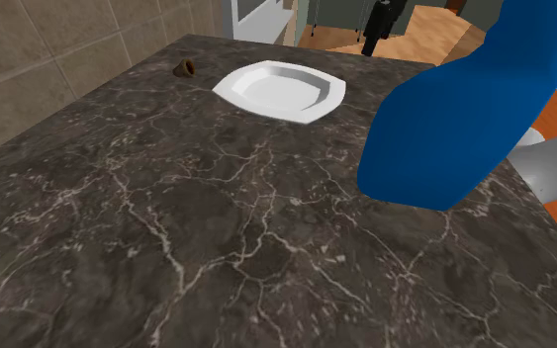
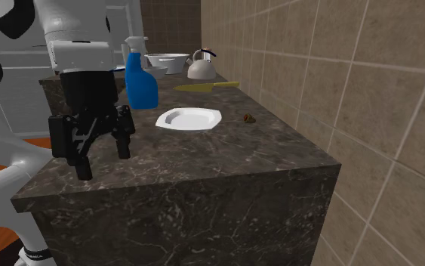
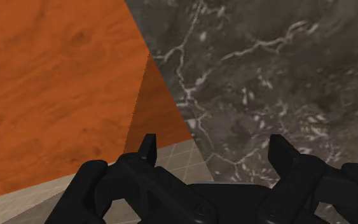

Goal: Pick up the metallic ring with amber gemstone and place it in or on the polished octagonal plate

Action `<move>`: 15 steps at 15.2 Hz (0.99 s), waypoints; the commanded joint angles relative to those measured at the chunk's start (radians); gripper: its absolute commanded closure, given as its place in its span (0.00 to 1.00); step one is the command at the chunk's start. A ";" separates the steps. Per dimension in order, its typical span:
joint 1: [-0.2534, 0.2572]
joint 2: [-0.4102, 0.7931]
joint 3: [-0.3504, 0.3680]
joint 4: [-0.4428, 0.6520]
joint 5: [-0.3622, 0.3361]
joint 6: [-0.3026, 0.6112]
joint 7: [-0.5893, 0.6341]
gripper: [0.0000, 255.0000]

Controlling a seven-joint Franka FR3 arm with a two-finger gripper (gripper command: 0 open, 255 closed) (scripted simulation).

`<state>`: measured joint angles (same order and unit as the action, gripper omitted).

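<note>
**Spotter:** Gripper (image 3: 215,145) first, since it sits right under your wrist camera. Its two black fingers (image 3: 147,146) stand wide apart with nothing between them, so your hand is open and empty.

**Operator:** Where does it hang?

**Spotter:** Over the long edge of the counter (image 3: 266,63) that faces away from the tiled wall (image 2: 339,91), toward the near end in the second exterior view. In your wrist view the dark, white-veined stone lies on one side of that edge and the orange wood floor (image 3: 56,76) on the other. I cannot tell how high above the stone the fingertips are.

**Operator:** And the ring?

**Spotter:** Your ring (image 1: 184,67) is a small brownish thing lying on the counter close to the wall-side edge, well apart from the gripper. Its stone is too small to make out.

**Operator:** The plate?

**Spotter:** Your plate (image 1: 316,111) is white and eight-sided, and it lies flat about midway between the counter's two long edges. It is near the ring but not touching it, and the ring lies between the plate and the wall-side edge.

**Operator:** Anything else up there?

**Spotter:** You have a blue spray bottle (image 2: 140,83) standing upright near the edge away from the wall, beyond the gripper. Farther along, toward the far end, stand a kettle (image 2: 201,66) and some white bowls (image 2: 165,60).
</note>
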<state>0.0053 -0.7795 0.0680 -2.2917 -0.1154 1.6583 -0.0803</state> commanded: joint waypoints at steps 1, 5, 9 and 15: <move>0.000 0.000 0.000 0.000 0.000 0.000 0.000 0.00; 0.014 0.053 0.083 0.033 0.053 0.028 0.114 0.00; 0.022 0.124 0.165 0.086 0.092 0.058 0.228 0.00; 0.018 0.258 0.289 0.204 0.119 0.098 0.400 0.00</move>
<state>0.0279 -0.5527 0.3394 -2.1227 0.0037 1.7553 0.2929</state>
